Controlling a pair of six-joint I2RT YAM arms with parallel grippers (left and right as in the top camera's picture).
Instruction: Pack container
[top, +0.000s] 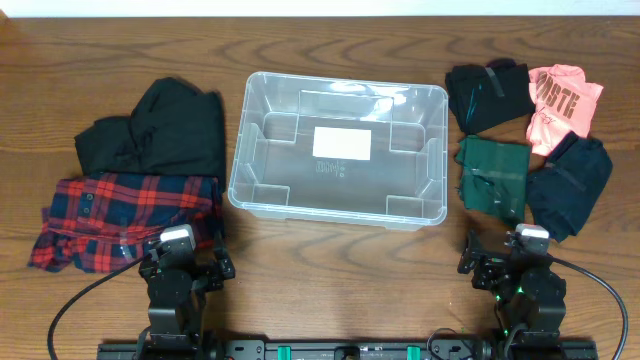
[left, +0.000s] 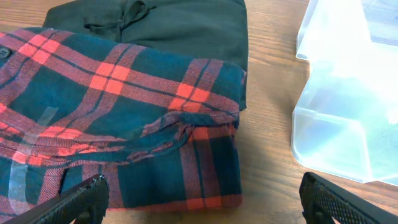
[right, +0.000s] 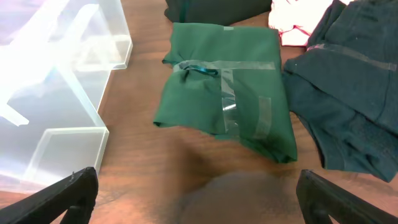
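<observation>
Wood-grain table (top: 330, 40) carries everything. We log the container (top: 270, 150) mouth-up, ahead of both sets of jaws and between them. It holds nothing; only the white label (top: 342, 143) on its base shows. By our reading, packing is not yet begun.

Left jaws: spread wide, nothing between them, with the fingertips (left: 68, 202) at the lower corners of the wrist view. Directly ahead lies a folded red plaid shirt (left: 124, 118), its near hem just beyond the tips. Past it, partly underneath, is a black garment (left: 174, 25). The container corner (left: 342, 124) stands ahead and to the right, parted from the plaid by a strip of bare wood.

Right jaws: likewise released and empty. Ahead sits a green folded bundle (right: 230, 106) banded with clear tape (right: 249, 106). We judge the tape keeps the fold together so the bundle lifts as one piece. To its right, close against it, lies a dark garment (right: 348, 99). Farther ahead are a pink shirt (top: 563, 105) and another black piece (top: 488, 95). The container wall (right: 56, 106) is ahead-left.

Clothes flank the bin, one pile per arm, presumably so each arm loads from its own side.

Room: there is a bare gap beside each container wall, enough for a descent onto the nearest item. The rolled rim is the edge to clear on any carry inward. The right pile is crowded, so neighbours may drag along.
</observation>
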